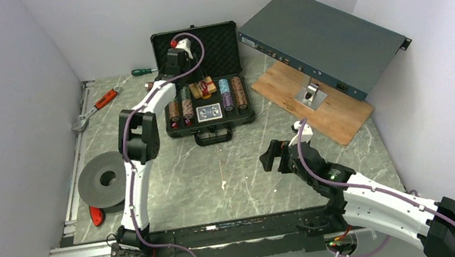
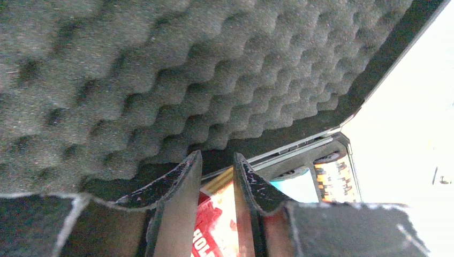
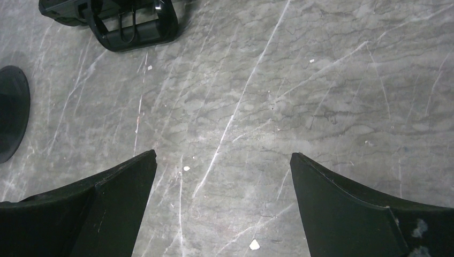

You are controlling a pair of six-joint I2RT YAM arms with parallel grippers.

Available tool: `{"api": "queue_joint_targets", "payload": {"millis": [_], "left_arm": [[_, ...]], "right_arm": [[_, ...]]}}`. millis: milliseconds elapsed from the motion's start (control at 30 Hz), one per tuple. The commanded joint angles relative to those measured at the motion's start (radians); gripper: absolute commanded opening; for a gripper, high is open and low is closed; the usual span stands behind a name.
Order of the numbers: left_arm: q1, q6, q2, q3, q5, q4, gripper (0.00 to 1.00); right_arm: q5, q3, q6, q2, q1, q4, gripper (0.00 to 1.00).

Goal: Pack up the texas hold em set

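The black case (image 1: 175,134) lies open at the back of the table, its egg-crate foam lid (image 1: 221,42) upright. Striped chip stacks (image 1: 232,93) fill its side slots and a blue card deck (image 1: 208,111) lies in front. My left gripper (image 1: 199,82) reaches into the case in front of the lid. In the left wrist view it (image 2: 217,155) is part open at a red card deck (image 2: 219,225), close to the foam lid (image 2: 160,80). My right gripper (image 1: 271,156) hangs open and empty over bare table (image 3: 223,155). The case handle (image 3: 134,24) shows beyond it. Red dice are visible.
A long grey-green rack box (image 1: 319,35) leans at the back right over a wooden board (image 1: 326,111) with a metal bracket (image 1: 311,95). A grey disc (image 1: 101,180), a red-handled wrench (image 1: 97,105) and a green screwdriver (image 1: 141,71) lie at the left.
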Motion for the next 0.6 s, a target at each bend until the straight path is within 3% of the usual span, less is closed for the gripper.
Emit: {"api": "queue_joint_targets", "payload": {"millis": [0,567], "left_arm": [[-0.011,0.056,-0.013,0.000,0.046,-0.003,0.34],[-0.028,0.103,-0.067,-0.087,0.122,0.010,0.31]], "right_arm": [[0.023,-0.007,0.011,-0.007,-0.005,0.008,0.99],[0.025,-0.021,0.023,-0.024,-0.005,-0.003,0.99]]}}
